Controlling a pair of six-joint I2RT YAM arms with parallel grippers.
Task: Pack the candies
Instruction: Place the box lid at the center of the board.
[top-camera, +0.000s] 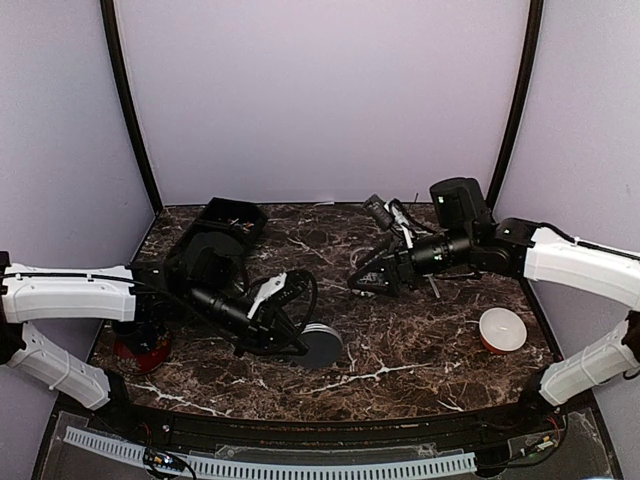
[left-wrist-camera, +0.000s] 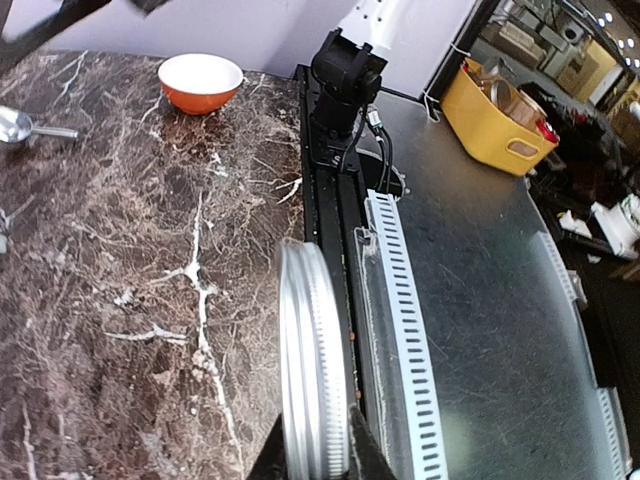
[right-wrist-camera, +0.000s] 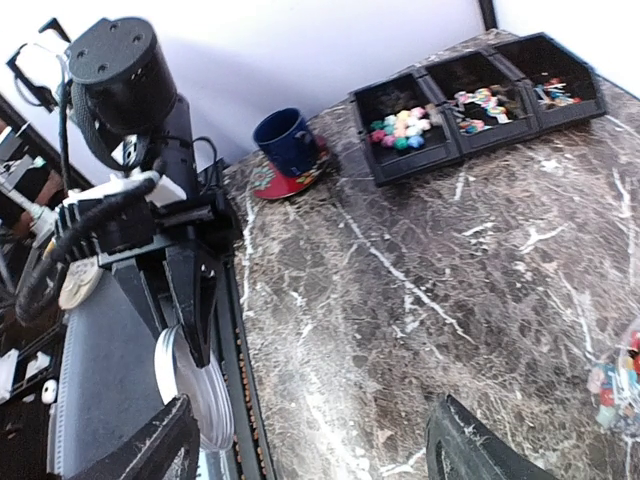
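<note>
Dark veined marble table (top-camera: 400, 350), lilac walls: one gripper clamped on a lid, the other released.

A metal lid (left-wrist-camera: 310, 370) is pinched on edge between the closed jaws of the left gripper (left-wrist-camera: 310, 462), just over the table's near edge. Well beyond it, an orange bowl (left-wrist-camera: 200, 82) and a metal scoop (left-wrist-camera: 15, 125) are seen. The right gripper (right-wrist-camera: 310, 450) is held above the table with its jaws spread wide and nothing between them. Just beside its right finger, blurred candies (right-wrist-camera: 615, 385) are seen in a clear container. Farther out, more candies fill three compartments of a black tray (right-wrist-camera: 410, 170), with a blue cup (right-wrist-camera: 288, 140) on a red saucer (right-wrist-camera: 290, 182) beside it.
</note>
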